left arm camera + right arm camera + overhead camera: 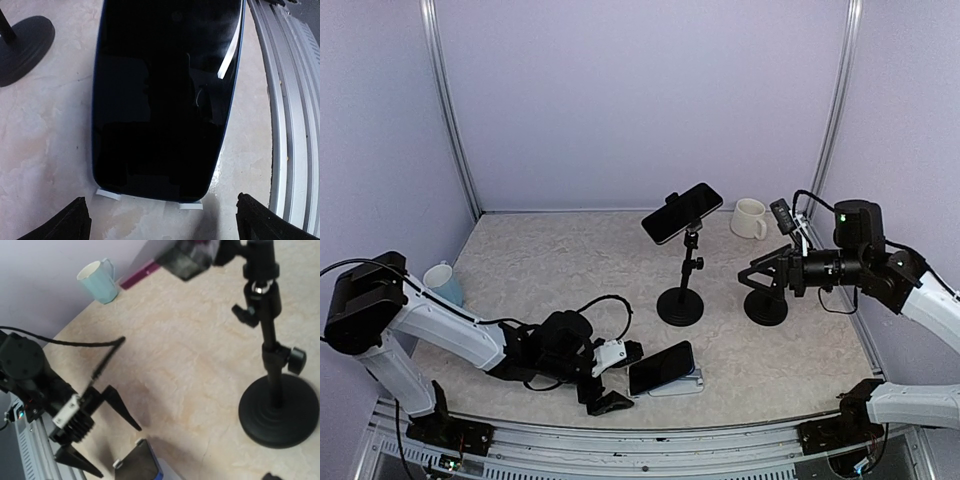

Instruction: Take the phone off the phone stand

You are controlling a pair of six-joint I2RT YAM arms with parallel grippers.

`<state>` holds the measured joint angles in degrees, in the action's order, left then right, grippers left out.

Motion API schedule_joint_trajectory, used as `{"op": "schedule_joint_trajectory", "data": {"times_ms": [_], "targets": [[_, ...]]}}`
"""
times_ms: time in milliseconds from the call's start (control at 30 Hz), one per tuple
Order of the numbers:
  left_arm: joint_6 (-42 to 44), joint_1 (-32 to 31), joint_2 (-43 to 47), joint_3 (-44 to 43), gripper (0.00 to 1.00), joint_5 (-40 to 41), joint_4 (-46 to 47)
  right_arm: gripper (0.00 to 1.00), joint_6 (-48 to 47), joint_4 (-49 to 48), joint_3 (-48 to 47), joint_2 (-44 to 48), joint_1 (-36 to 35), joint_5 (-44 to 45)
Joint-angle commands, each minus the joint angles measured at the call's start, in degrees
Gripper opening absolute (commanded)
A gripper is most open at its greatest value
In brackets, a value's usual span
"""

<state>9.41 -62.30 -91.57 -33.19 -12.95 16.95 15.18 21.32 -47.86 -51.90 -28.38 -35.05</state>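
Beige marbled counter, lilac walls all round. Using the tall black stand mid-counter as the marker: pale blue mug way off to its left. In front of it, the left pincer gapes wide, gripping nothing, its tips just short of the phone, which leans on a low white stand. A second phone is clamped on top of the marker. To its right, the right pincer looks spread over another black base; can't tell if they touch.
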Motion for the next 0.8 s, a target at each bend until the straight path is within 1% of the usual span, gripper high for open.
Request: {"op": "schedule_joint_trajectory", "data": {"times_ms": [0, 167, 367, 433, 533, 633, 767], "targets": [[2.32, -0.85, -2.99, -2.32, 0.99, 1.66, -0.78, 0.88, 1.42, -2.57, 1.30, 1.05, -0.71, -1.98], [5.02, -1.27, -6.91, -4.52, 0.99, 2.60, -1.02, 0.88, 2.31, -3.47, 2.24, 1.42, -0.71, -2.76], [6.97, -1.32, -10.18, -6.89, 0.99, 1.89, -0.59, 0.88, 2.75, -4.21, 3.01, 1.43, -0.71, -2.99], [7.07, -1.32, -10.97, -7.42, 0.97, 1.45, -0.13, 0.88, 2.83, -4.22, 2.94, 1.31, -0.71, -2.94], [6.83, -1.33, -11.88, -7.94, 0.89, 1.36, -0.36, 0.88, 2.71, -4.09, 2.86, 1.06, -0.71, -2.88], [5.59, -1.24, -11.51, -6.59, 0.80, 1.66, 0.74, 0.88, 2.53, -4.23, 3.01, 0.74, -0.71, -2.83], [1.57, -0.69, -9.15, -3.21, 0.70, 5.31, 4.47, 0.88, 2.32, -4.37, 2.86, -0.08, -0.71, -2.91]]}}
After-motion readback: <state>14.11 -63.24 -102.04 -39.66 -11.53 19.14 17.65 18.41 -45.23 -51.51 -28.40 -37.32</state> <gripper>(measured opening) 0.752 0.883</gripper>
